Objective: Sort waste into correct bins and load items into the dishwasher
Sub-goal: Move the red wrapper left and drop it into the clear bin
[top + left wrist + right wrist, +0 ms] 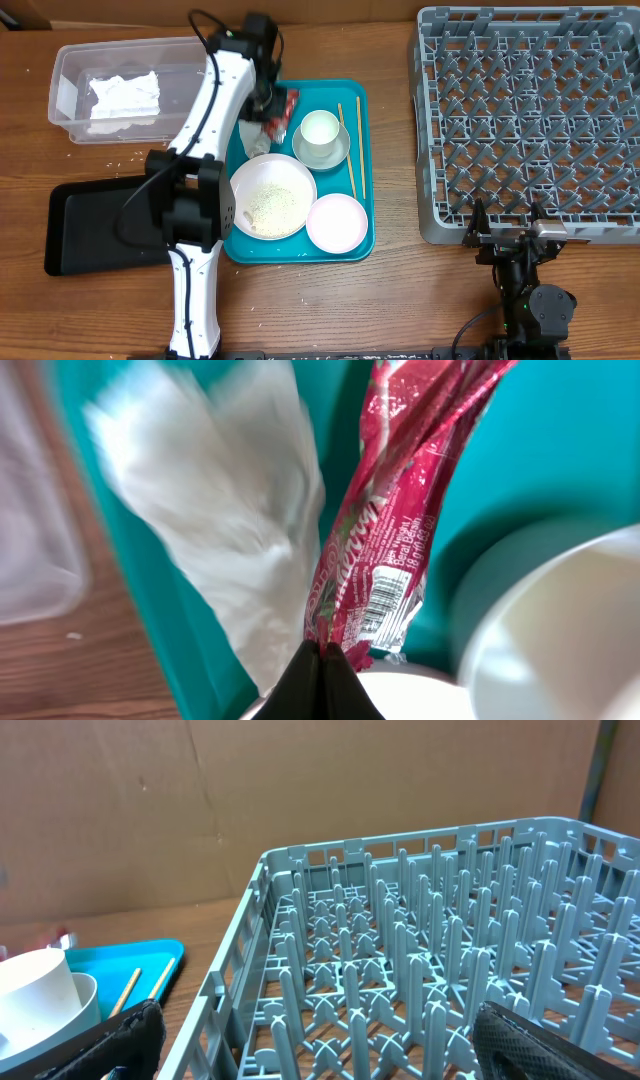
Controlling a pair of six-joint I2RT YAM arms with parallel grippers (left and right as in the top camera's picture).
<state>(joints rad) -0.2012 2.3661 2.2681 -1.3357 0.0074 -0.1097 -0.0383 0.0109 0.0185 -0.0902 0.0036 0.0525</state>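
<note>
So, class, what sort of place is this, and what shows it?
Likely a wooden table staged as a cafeteria dish-return: teal tray with a rice-strewn plate, grey dish rack, clear tub of napkins.

The work is set on a brown wooden table, its grain seen running from side to side. Behind it a wall of plain brown cardboard is stood, marked by faint creases and scuffs, and a dark upright post is seen at its right edge. Everything is lit evenly, and only soft shadows are cast on the wood.
</note>
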